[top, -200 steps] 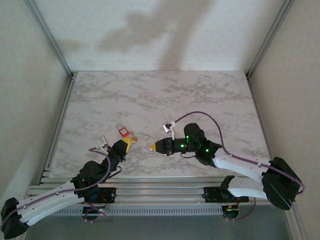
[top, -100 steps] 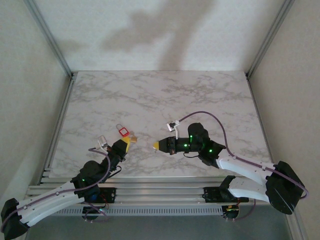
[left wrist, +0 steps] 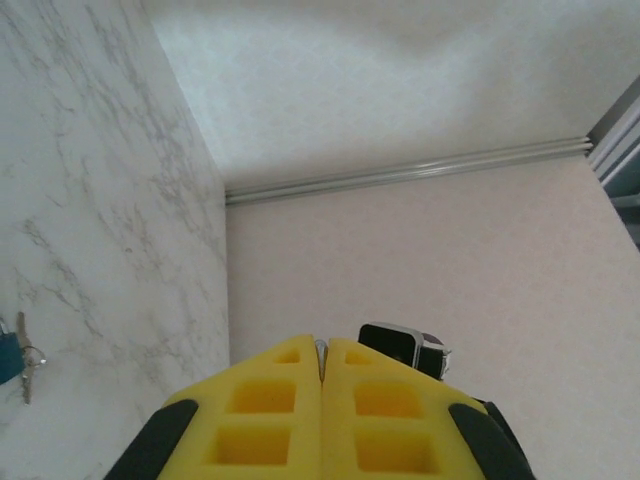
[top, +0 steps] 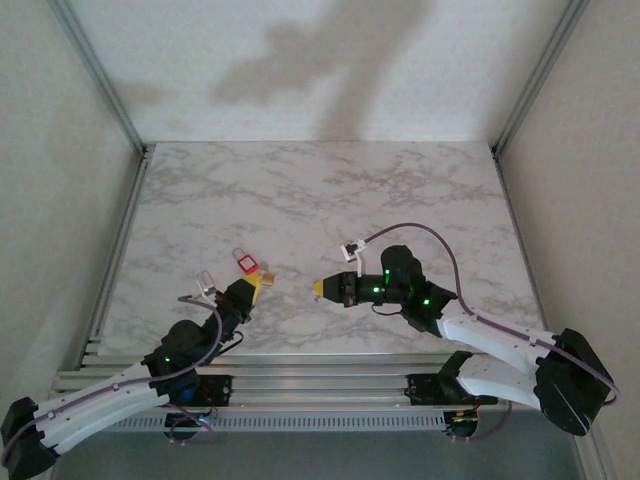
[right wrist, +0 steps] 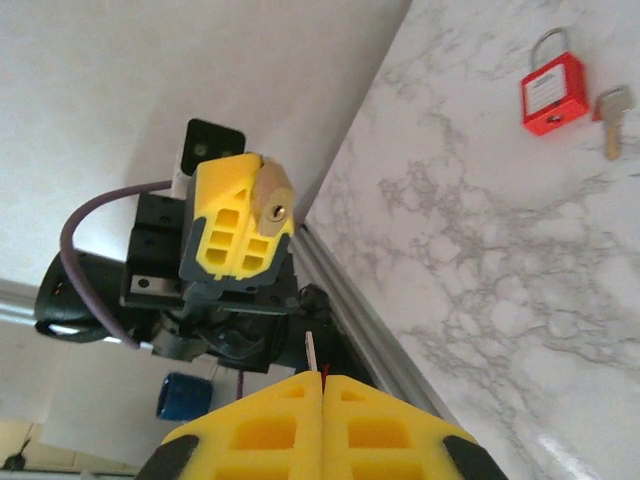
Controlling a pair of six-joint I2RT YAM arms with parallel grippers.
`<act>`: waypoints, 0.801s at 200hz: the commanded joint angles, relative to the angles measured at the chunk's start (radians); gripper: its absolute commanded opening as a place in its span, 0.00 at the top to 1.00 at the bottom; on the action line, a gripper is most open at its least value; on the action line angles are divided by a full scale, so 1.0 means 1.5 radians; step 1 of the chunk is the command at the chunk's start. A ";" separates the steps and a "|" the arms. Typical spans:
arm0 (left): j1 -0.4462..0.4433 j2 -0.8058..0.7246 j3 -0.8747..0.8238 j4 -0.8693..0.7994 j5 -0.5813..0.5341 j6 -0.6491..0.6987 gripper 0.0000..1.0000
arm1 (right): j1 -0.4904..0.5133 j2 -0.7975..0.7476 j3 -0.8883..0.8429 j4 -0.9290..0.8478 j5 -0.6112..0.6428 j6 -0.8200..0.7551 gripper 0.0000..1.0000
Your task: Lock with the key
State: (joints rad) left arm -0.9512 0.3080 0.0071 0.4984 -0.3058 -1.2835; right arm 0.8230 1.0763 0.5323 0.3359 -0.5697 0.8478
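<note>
The bench (top: 300,190) is a white marble-patterned top with grey veins. Pale, lightly textured walls close it in: a back wall (top: 170,50), a left wall (top: 50,200) and a right wall (top: 590,200). Slim aluminium posts (top: 100,75) rise slanting from both far corners. Slotted aluminium rails (top: 330,375) run along the near edge, and another rail (top: 118,255) lines the left edge. A soft, irregular grey shadow (top: 310,55) lies across the back wall.

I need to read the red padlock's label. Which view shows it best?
The right wrist view: the red padlock lies flat, shackle and white label visible, a key beside it. The top view gives it as a small red spot ahead of the left tool.
</note>
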 commanded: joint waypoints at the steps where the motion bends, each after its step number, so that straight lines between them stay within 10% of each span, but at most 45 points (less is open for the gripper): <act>1: 0.018 0.041 -0.116 0.043 0.032 0.022 1.00 | -0.015 -0.017 0.012 -0.051 0.047 -0.020 1.00; 160: 0.188 0.745 0.240 0.326 0.419 0.206 1.00 | -0.143 -0.171 0.070 -0.344 0.236 -0.082 1.00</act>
State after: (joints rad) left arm -0.6987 1.3331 0.2840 0.9092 0.2157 -1.0302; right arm 0.6224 0.8608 0.6079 -0.0898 -0.2562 0.7685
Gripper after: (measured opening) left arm 0.039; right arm 0.049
